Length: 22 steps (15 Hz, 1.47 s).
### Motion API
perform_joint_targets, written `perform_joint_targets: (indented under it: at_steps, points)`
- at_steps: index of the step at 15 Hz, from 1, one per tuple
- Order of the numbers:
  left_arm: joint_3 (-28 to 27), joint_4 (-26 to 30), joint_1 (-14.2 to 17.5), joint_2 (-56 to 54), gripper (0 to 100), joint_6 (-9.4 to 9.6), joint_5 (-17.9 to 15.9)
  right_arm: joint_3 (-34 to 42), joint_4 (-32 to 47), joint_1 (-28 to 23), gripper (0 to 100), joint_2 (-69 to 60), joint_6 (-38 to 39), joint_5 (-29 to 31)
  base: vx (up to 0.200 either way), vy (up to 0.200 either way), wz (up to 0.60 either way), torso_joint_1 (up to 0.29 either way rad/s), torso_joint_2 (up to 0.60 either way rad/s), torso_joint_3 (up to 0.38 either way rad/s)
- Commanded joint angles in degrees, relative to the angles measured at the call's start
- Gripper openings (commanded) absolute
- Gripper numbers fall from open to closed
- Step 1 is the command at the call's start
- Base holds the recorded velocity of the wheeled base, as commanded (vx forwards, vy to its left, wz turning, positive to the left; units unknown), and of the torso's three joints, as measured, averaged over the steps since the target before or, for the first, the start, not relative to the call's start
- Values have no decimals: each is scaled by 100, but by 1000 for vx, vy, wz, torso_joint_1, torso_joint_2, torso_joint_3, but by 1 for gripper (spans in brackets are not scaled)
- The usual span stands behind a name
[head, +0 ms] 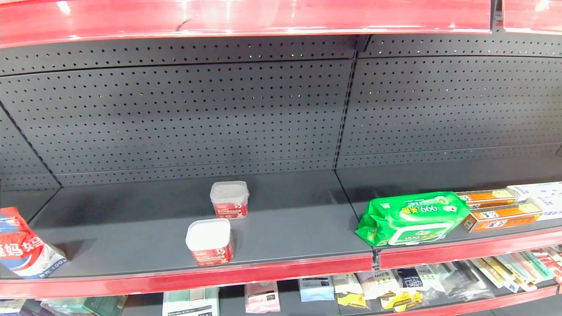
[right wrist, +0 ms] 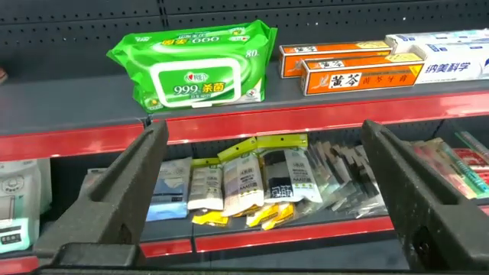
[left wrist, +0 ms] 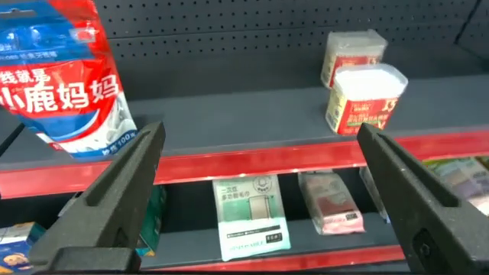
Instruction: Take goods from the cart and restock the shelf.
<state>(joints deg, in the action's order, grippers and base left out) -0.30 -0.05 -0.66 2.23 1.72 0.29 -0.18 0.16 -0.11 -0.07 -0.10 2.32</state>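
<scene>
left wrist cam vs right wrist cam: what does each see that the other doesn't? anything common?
Left wrist view: a red, white and blue bag and two red-labelled tubs on the shelf, framed by the open left pincer.
Right wrist view: a green wipes pack, two orange boxes and white boxes beside them, framed by the open right pincer.
Both: the shelf's red front edge, the dark perforated back panel, and packets on the level below.
</scene>
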Motion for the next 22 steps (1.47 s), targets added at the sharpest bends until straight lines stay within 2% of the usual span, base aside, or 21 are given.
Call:
perform_joint_targets:
  at_steps: [1,3,4,5,6,7,9,11,13,15,17,18,22]
  points:
    - [-1086,22,13,1333,100,-102,208,1,2,2,100,7,1,-3,0,0,0,0,0,0]
    - [-3011,-57,22,3706,100,-1218,568,1,2,2,100,7,1,6,0,0,0,0,0,0]
    - [-3336,-39,92,4567,100,-1068,1105,1,2,2,100,7,1,-3,0,0,0,0,0,0]
    - [-3301,-30,119,4971,100,-849,1649,1,2,2,100,7,1,-3,0,0,0,0,0,0]
    - [-3160,-39,127,5569,100,-778,2124,1,2,2,100,7,1,-3,0,0,0,0,0,0]
    - [-3019,-83,119,5938,100,-840,2071,1,2,2,100,7,1,-3,0,0,0,0,0,0]
    - [-2967,-74,110,6457,100,-893,1685,1,2,2,100,7,1,6,0,0,0,0,0,0]
    - [-2967,-65,101,6773,100,-866,1465,1,2,2,100,7,1,-3,0,0,0,0,0,0]
    - [-2931,-74,83,7195,100,-857,1456,1,2,2,100,7,1,-3,0,0,0,0,0,0]
    - [-2835,-109,-268,7485,100,-857,1456,1,2,2,100,7,1,-3,0,0,0,0,0,0]
    - [-2721,-470,-470,7836,100,-857,1465,1,2,2,100,7,1,-3,0,0,0,0,0,0]
    - [-2641,-918,-523,8197,100,-857,1465,1,2,2,100,7,1,-3,0,0,0,0,0,0]
    - [-2677,-1094,-567,8733,100,-857,1456,1,2,2,100,7,1,-3,0,0,0,0,0,0]
